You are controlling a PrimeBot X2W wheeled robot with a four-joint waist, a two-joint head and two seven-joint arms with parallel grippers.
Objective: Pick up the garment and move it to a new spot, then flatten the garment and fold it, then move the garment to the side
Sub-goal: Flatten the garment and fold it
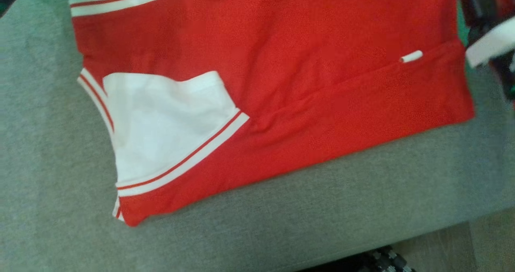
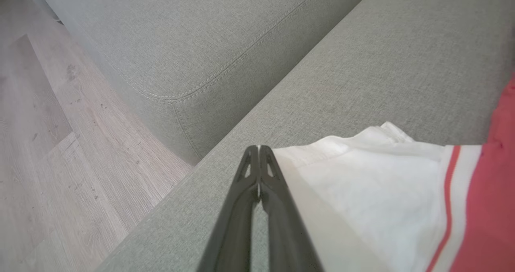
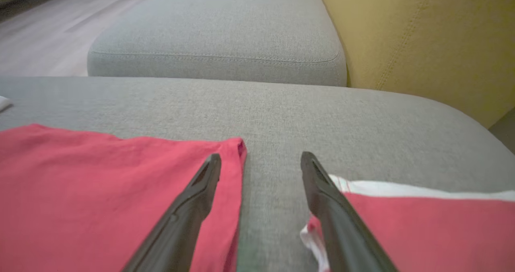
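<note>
The garment (image 1: 281,62) is red with white sleeves edged in a red stripe, and it lies spread on the grey sofa seat (image 1: 60,163). One white sleeve (image 1: 161,123) is folded in over the red body. In the left wrist view my left gripper (image 2: 258,147) is shut, its tips pressed together right at the corner of the white sleeve (image 2: 362,175). I cannot tell whether cloth is pinched between them. My right gripper (image 3: 261,159) stands open low over the seat, one finger over a red edge of the garment (image 3: 100,183), the other over a red part with a white band (image 3: 422,219).
The sofa's front edge runs along the lower right, with wooden floor (image 1: 474,244) below it. A second grey cushion (image 3: 217,30) adjoins the seat, and a yellow back cushion (image 3: 422,42) rises beside it. A dark part of the robot base (image 1: 386,260) shows at the bottom.
</note>
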